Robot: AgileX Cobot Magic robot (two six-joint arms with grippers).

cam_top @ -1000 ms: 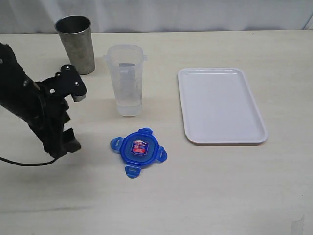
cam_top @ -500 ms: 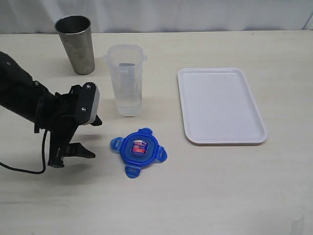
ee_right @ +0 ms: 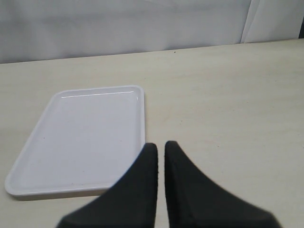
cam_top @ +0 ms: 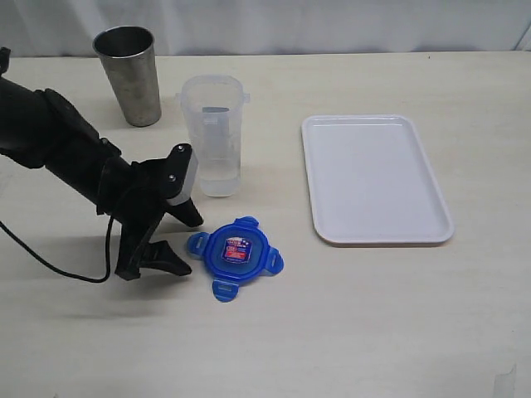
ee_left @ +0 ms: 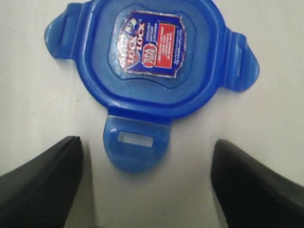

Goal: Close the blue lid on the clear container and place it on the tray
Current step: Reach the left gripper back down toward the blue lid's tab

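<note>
The blue lid (cam_top: pixel 235 256) lies flat on the table, label up, in front of the clear container (cam_top: pixel 213 135), which stands upright and uncovered. My left gripper (cam_top: pixel 187 245) is open just left of the lid, its two fingers pointing at the lid's left flap with nothing between them. In the left wrist view the lid (ee_left: pixel 152 61) fills the frame, with one flap (ee_left: pixel 135 149) nearest my gripper (ee_left: pixel 147 154). The white tray (cam_top: pixel 372 177) lies to the right, bare. My right gripper (ee_right: pixel 161 151) is shut and holds nothing, near the tray (ee_right: pixel 90 137); it does not show in the exterior view.
A dull steel cup (cam_top: pixel 130 75) stands at the back left, behind my left arm (cam_top: pixel 58 141). A black cable (cam_top: pixel 58 265) trails from that arm across the table's left side.
My left arm has swung right and lowered toward the lid, bringing the open fingers close to its left flap. Lid, container and tray have not moved.
</note>
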